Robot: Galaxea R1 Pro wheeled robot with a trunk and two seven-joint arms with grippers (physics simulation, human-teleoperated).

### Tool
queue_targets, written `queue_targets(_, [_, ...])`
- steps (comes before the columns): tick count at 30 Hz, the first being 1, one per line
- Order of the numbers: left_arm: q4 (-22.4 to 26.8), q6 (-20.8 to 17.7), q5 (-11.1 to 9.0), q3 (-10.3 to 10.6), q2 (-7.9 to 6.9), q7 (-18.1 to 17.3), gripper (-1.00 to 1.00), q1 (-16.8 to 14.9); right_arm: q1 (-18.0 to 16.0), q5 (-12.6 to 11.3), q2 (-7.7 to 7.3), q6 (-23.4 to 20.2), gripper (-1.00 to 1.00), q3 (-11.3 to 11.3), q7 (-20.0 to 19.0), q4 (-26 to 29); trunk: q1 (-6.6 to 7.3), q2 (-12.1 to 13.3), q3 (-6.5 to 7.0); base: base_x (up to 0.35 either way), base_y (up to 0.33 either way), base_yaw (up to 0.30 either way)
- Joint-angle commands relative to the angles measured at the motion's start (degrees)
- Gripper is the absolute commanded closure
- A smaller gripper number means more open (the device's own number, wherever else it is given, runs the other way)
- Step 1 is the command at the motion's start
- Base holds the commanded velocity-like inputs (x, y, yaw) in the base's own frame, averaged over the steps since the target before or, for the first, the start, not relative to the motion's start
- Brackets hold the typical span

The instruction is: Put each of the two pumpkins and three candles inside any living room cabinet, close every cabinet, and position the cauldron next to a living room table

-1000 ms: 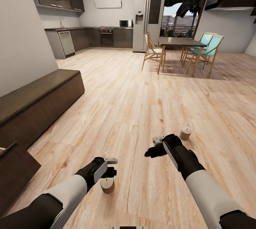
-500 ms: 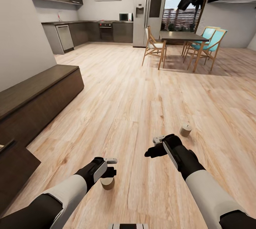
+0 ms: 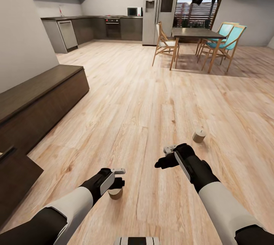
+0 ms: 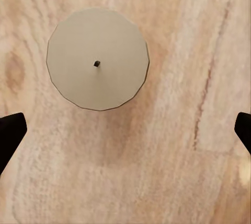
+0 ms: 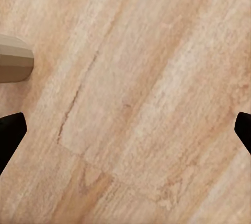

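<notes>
One candle (image 3: pixel 115 194) stands upright on the wooden floor (image 3: pixel 144 96), directly under my left gripper (image 3: pixel 117 183). In the left wrist view I look straight down on this candle (image 4: pixel 97 59) — a beige round top with a small dark wick in the middle. My two black fingertips (image 4: pixel 9 132) are far apart at the two edges of that picture, so the left gripper is spread wide and holds nothing; the candle lies off to one side of the line between them, not in the middle.

A second candle (image 3: pixel 198 135) stands on the floor just beyond my right gripper (image 3: pixel 164 160). In the right wrist view the side of this candle (image 5: pixel 14 59) appears at the border, apart from the fingertips (image 5: pixel 10 132). These are also wide apart — the right gripper is open and empty.

The long dark brown cabinet (image 3: pixel 36 102) runs along the wall on my left; at its near end a drawer sticks out into the room
</notes>
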State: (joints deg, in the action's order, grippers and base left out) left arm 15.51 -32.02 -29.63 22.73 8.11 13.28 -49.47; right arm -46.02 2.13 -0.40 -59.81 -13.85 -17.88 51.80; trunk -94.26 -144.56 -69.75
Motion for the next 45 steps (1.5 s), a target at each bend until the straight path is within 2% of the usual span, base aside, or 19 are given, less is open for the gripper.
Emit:
queue_targets(1, [0.0, 0.1, -0.6, 0.4, -0.04, 0.4, -1.00, 0.0, 0.0, 0.2, -0.04, -0.2, -1.00, -0.1, -0.2, 0.1, 0.01, 0.0, -0.05, 0.011, 0.017, 0.000])
queue_targets(9, [0.0, 0.4, -0.7, 0.4, -0.06, 0.4, -1.00, 0.0, 0.0, 0.2, -0.04, -0.2, -1.00, -0.1, -0.2, 0.1, 0.01, 0.0, -0.05, 0.090, 0.117, 0.000])
queue_targets(45, [0.0, 0.4, -0.6, 0.4, -0.04, 0.5, -1.00, 0.0, 0.0, 0.2, -0.04, -0.2, -1.00, -0.2, -0.2, 0.1, 0.01, 0.0, -0.05, 0.022, 0.002, 0.000])
